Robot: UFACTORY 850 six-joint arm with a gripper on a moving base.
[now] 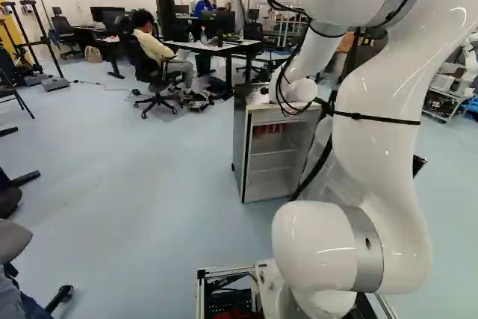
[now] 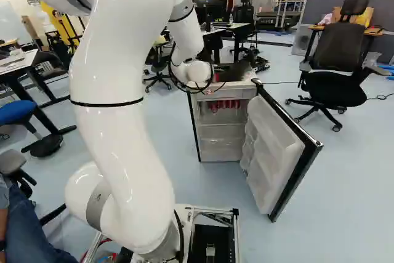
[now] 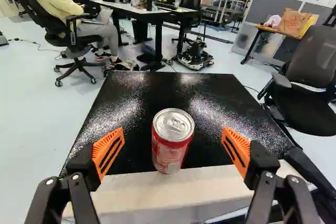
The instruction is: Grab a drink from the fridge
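Note:
In the wrist view my gripper [image 3: 173, 134] is open, its orange pads standing wide on both sides of a red and silver drink can [image 3: 170, 148] without touching it. The can is upright on the black top [image 3: 126, 98] of the small fridge, close to its pale front edge. In the base views my wrist hides most of the gripper. The fridge [image 2: 221, 137] stands ahead of the base, its door [image 2: 277, 152] swung wide open at the right. Several red cans [image 2: 226, 104] sit on its upper shelf.
An office chair [image 2: 335, 72] stands beyond the open door. Past the fridge, a person sits on another chair [image 1: 153, 80] near a dark desk [image 1: 216, 46]. A person's leg [image 2: 31, 232] and a stool show close by at the left of the right base view.

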